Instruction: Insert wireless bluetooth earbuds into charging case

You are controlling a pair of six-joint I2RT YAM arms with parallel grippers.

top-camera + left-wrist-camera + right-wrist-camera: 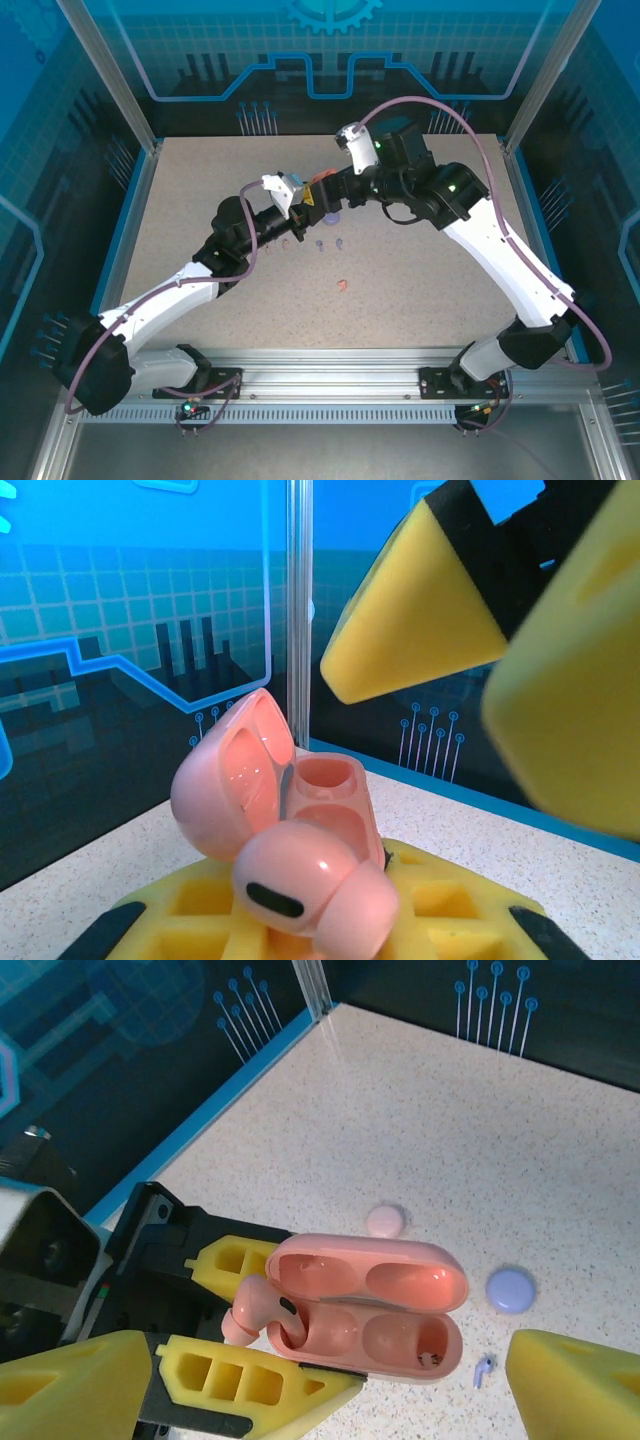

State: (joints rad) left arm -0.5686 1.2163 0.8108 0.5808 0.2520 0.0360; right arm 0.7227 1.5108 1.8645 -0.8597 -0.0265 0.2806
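My left gripper [240,1320] is shut on a coral-pink charging case [400,1345], holding it above the table with its lid [370,1280] open. A matching earbud [255,1310] has its stem in the case's left well, and its head sticks out tilted. The right well is bare. My right gripper [325,1400] hangs just over the case, open, its yellow fingers [70,1385] wide on either side and touching nothing. In the left wrist view the earbud [310,880] sits in front of the case [330,780], with the right gripper's fingers [420,610] above.
Beneath the case lie a closed pale pink case [385,1221], a closed purple case [511,1289] and a loose purple earbud [484,1368]. A coral earbud [343,285] lies nearer the front. Printed walls [140,110] ring the table.
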